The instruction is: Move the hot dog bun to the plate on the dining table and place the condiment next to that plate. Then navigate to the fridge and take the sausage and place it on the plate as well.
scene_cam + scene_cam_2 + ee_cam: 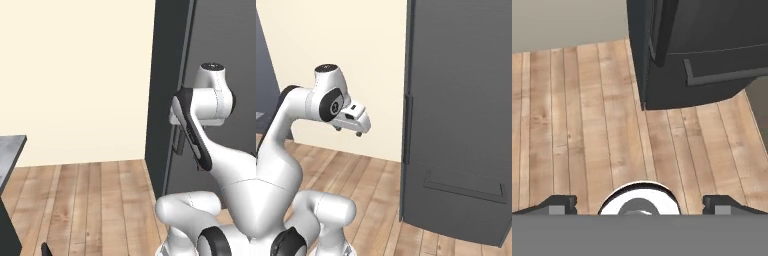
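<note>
The fridge (456, 100) is a tall dark grey cabinet with its door shut, standing right in front of me. It also rises at the right in the left base view (215, 40), and its lower front (702, 50) is in the hand view. A long vertical handle (407, 129) runs down the door's left edge. My gripper (348, 131) hangs open and empty to the left of that handle, apart from it, pointing down at the wooden floor (587, 125). Its fingertips (559, 204) stand wide apart. The hot dog bun, plate, condiment and sausage are out of view.
A protruding drawer handle (463, 186) crosses the fridge's lower front. A cream wall (75, 75) stands left of the fridge. A grey-topped counter corner (10, 142) juts in at the far left. Open wooden floor (90, 200) lies between it and the fridge.
</note>
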You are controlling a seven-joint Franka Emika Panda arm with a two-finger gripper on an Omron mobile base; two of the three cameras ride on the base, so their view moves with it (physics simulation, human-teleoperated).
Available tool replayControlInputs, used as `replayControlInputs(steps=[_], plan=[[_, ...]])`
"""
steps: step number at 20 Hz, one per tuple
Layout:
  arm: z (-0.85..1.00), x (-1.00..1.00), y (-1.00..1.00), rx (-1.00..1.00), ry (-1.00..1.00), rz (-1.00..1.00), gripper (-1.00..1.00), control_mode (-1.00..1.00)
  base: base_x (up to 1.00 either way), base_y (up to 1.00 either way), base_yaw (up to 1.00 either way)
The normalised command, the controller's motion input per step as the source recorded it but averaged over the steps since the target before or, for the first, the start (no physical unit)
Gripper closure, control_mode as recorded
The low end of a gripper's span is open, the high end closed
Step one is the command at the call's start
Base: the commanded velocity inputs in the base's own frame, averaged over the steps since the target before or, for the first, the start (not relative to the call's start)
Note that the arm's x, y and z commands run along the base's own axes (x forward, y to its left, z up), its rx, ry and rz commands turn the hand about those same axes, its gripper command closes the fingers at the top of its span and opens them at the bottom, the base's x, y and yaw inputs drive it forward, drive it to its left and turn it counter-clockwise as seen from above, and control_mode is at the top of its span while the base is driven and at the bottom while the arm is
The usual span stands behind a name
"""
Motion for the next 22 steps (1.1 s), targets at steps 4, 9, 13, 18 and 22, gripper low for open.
replayControlInputs(steps=[4, 9, 13, 18, 22], plan=[[-0.09, 0.62, -0.60, -0.09, -0.35, -0.13, -1.00, -1.00, 0.00, 0.00, 0.00], [-0.16, 0.87, -0.62, -0.02, -0.15, -0.11, -1.00, -1.00, 0.00, 0.00, 0.00], [-0.13, 1.00, -0.50, 0.00, 0.00, -0.12, -1.00, -1.00, 0.00, 0.00, 0.00], [-0.06, 1.00, -0.27, 0.00, 0.00, -0.10, -1.00, -1.00, 0.00, 0.00, 0.00], [-0.23, 0.99, -0.26, 0.00, 0.00, -0.06, -1.00, -1.00, 0.00, 0.00, 0.00]])
